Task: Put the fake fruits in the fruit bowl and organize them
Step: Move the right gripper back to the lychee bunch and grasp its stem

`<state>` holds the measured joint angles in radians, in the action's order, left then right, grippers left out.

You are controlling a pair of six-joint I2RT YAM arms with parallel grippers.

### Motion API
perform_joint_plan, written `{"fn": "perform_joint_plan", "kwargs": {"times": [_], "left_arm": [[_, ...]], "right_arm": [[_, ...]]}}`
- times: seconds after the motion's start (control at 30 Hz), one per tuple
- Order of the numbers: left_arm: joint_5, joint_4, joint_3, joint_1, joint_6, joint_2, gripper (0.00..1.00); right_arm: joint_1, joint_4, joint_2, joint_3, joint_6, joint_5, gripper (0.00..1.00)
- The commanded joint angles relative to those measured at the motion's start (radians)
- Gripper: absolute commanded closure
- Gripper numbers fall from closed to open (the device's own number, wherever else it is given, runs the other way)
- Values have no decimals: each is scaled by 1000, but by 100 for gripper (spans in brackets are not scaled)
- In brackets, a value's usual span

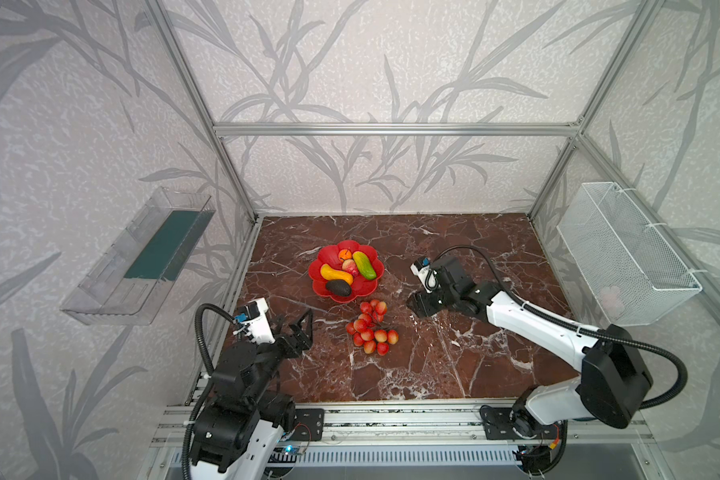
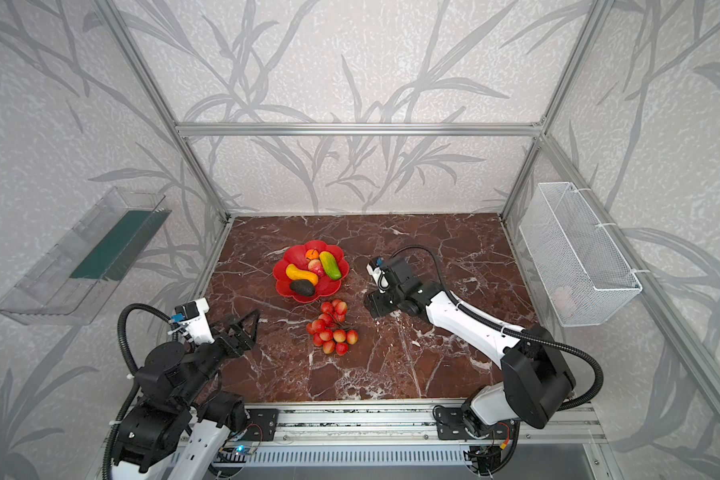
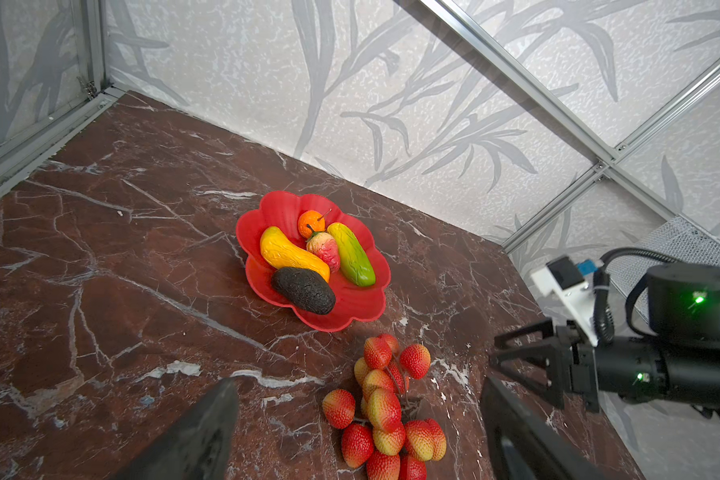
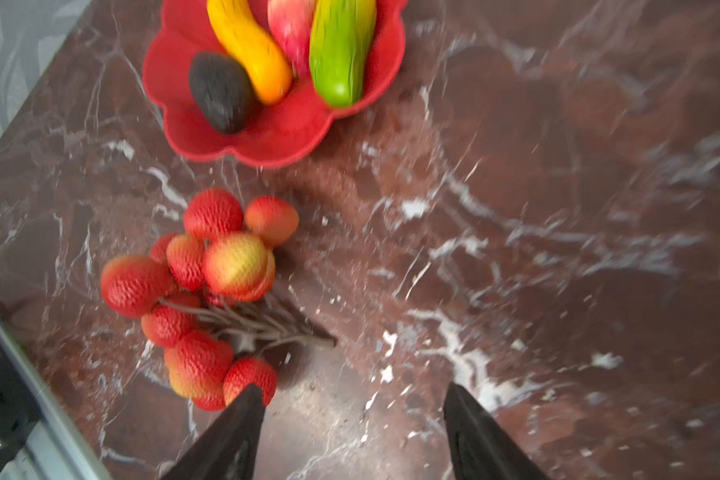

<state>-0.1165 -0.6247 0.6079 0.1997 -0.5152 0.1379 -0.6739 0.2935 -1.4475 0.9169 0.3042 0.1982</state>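
Note:
The red scalloped fruit bowl (image 1: pixel 366 286) (image 3: pixel 358 303) (image 4: pixel 283 129) sits mid-table. In it lie a small orange (image 1: pixel 344 254), a pink-red strawberry-like fruit (image 1: pixel 350 266), a yellow-green elongated fruit (image 1: pixel 364 265), a yellow-orange one (image 1: pixel 335 273) and a dark avocado (image 1: pixel 339 287). A red cherry-like cluster (image 1: pixel 368 330) (image 2: pixel 332 330) (image 3: pixel 385 407) (image 4: pixel 208 282) rests on the marble just in front of the bowl. My left gripper (image 1: pixel 296 318) (image 3: pixel 358 395) hovers open left of the cluster, apart from it. My right gripper (image 1: pixel 415 306) (image 4: pixel 352 399) is open and empty to the cluster's right, low over the table.
A clear plastic tray (image 1: pixel 142 257) hangs on the left wall and a white wire basket (image 1: pixel 624 253) on the right wall. Aluminium frame posts border the marble table (image 1: pixel 454 353), and a metal rail (image 1: pixel 391 419) runs along its front edge.

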Motion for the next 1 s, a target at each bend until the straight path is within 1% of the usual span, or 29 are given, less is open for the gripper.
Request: {"fn": "perform_joint_plan", "kwargs": {"times": [0.0, 0.07, 0.13, 0.27, 0.33, 0.43, 0.5, 0.73, 0.87, 0.97], "left_arm": [[17, 11, -8, -7, 1, -5, 9], [20, 8, -8, -7, 1, -5, 9], [22, 8, -9, -8, -1, -4, 9], [24, 7, -8, -8, 0, -4, 9], [23, 6, -8, -7, 0, -6, 9], [23, 7, -8, -9, 0, -4, 9], [22, 7, -8, -8, 1, -6, 9], [21, 6, -7, -8, 0, -11, 9], [19, 6, -7, -9, 1, -11, 9], [21, 5, -7, -8, 1, -11, 9]], "right_arm": [[-8, -156, 1, -88, 275, 139, 33], [-9, -275, -3, -161, 397, 153, 34], [-9, -397, -9, -234, 493, 157, 34], [-12, -519, -29, -289, 616, 173, 36], [-26, -560, -26, -311, 664, 163, 37], [-54, -570, -25, -318, 702, 133, 37], [-66, -607, -32, -332, 742, 124, 37], [-114, -677, -90, -339, 834, 66, 37], [-131, -704, -124, -332, 852, 42, 37], [-145, -703, -158, -305, 835, 41, 37]]}}
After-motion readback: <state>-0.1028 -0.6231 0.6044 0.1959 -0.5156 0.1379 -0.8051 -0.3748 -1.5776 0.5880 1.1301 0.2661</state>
